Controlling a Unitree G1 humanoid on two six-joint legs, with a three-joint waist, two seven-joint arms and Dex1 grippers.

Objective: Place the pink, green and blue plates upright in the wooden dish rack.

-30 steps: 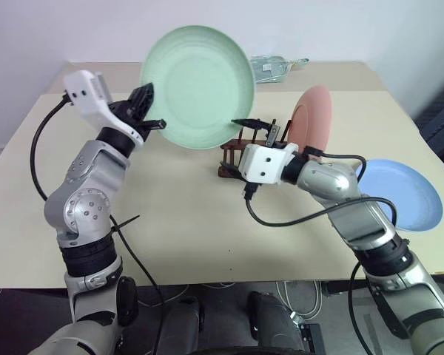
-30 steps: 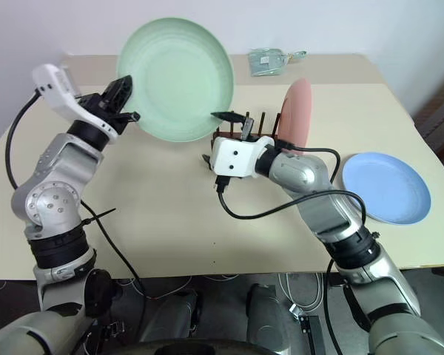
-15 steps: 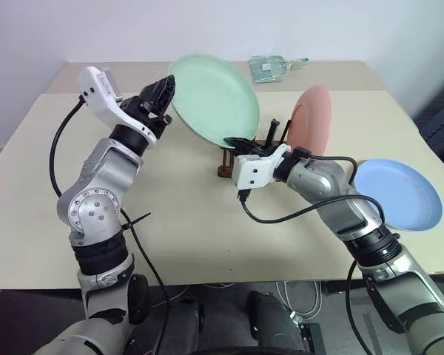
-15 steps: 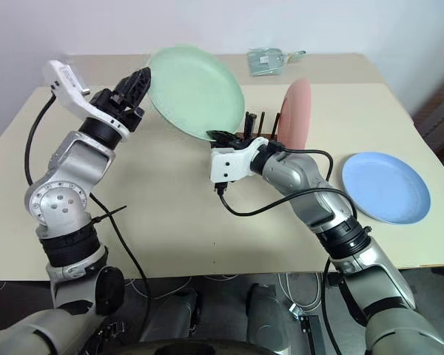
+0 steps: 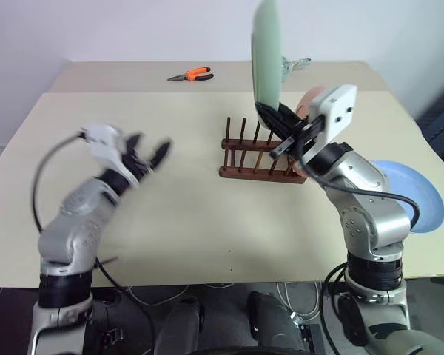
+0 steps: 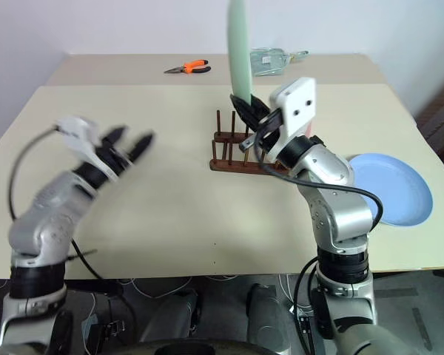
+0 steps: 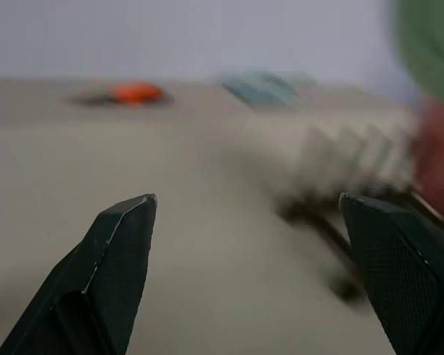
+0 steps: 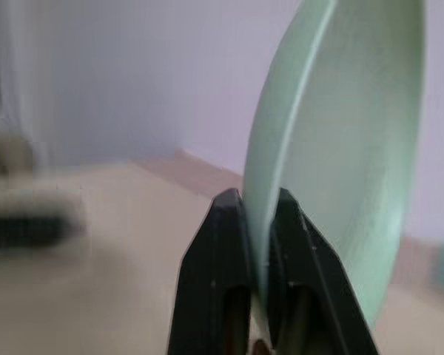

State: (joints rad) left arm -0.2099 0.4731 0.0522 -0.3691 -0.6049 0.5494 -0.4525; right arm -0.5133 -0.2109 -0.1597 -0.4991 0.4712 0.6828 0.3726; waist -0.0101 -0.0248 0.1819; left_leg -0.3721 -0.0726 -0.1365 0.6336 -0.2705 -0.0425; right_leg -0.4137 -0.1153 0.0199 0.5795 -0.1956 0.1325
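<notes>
My right gripper [image 5: 271, 115] is shut on the lower rim of the pale green plate [image 5: 266, 55] and holds it upright and edge-on above the dark wooden dish rack [image 5: 259, 159]. The right wrist view shows the two black fingers [image 8: 226, 222] pinching that green plate [image 8: 340, 133]. Behind my right wrist, a sliver of the pink plate [image 5: 308, 100] stands at the rack's right end. The blue plate [image 5: 423, 198] lies flat on the table at the right. My left gripper [image 5: 152, 151] hangs open and empty over the table, left of the rack.
Orange-handled pliers [image 5: 191, 74] lie at the far side of the table. A clear bag [image 6: 270, 59] sits at the far edge behind the rack. The beige tabletop [image 5: 185, 214] spreads between my left gripper and the rack.
The green plate passed from my left gripper to my right. The left opened, let go and dropped back to the left. The right rolled the plate edge-on and lifted it over the rack.
</notes>
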